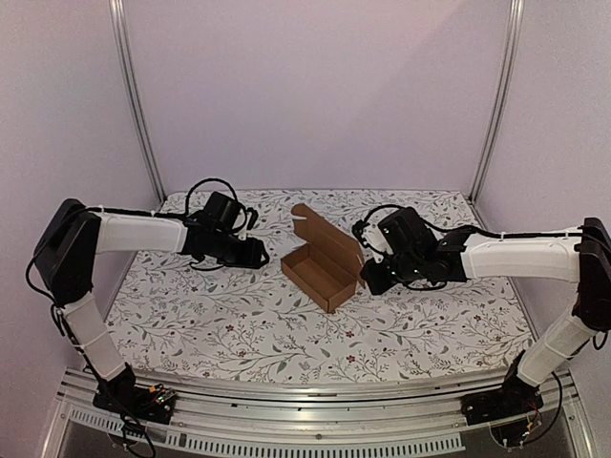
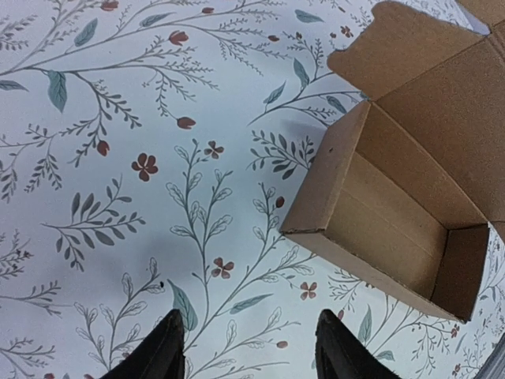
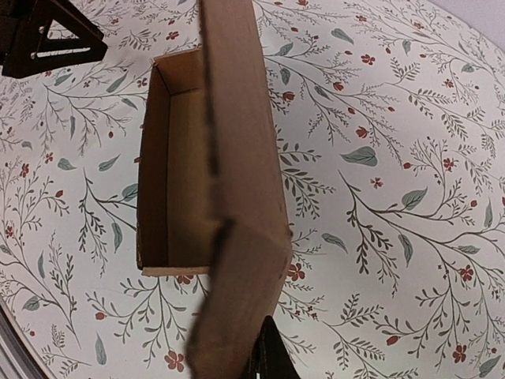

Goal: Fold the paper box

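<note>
One paper box [image 1: 320, 267] sat on one floral-patterned table [image 1: 229, 324]. The left gripper [image 1: 263, 256] and the right gripper [image 1: 368, 280], two in all, flanked the box. Two metal posts [image 1: 138, 105] rose behind it.

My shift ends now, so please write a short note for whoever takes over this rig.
Left hand: open, empty, over the table beside the paper box.
Right hand: shut on the box's upright lid, near its end.
Box: mid-table, tray open.
Done: tray walls stand.
Left: probably bring the lid down and tuck it in.
</note>
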You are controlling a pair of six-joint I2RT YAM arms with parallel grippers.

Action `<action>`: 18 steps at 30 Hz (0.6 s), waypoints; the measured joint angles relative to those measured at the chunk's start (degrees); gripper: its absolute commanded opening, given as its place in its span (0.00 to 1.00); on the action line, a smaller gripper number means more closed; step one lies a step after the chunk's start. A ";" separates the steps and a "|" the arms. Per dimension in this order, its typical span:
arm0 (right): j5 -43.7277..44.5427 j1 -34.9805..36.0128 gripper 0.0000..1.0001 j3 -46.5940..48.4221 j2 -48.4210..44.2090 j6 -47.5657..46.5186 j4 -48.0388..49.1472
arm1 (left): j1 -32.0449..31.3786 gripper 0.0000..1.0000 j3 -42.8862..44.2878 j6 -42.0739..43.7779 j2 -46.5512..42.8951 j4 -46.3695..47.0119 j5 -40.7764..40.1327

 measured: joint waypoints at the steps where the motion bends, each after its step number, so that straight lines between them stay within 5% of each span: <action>1: -0.02 0.00 0.00 0.00 0.00 -0.15 0.02 | -0.09 0.56 0.00 0.00 -0.02 -0.07 -0.02; 18: -10.56 -0.04 0.00 -2.21 -7.21 -14.49 -7.19 | -6.51 0.59 -5.68 0.55 -12.20 -0.63 -4.59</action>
